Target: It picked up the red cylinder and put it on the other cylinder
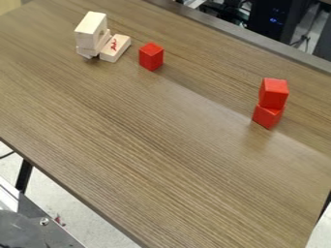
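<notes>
Red blocks, not clear cylinders, are what the camera view offers. The upper block [273, 93] sits on the lower block [267, 117], which carries its weight, presumably because the task asks for one on the other; the stacking looks done. A third red block [151, 56] stands apart on the wooden table [148, 145], near some pale wooden blocks [91, 30]. How wide the pincer is open, or whether it grips anything, I cannot tell.
</notes>
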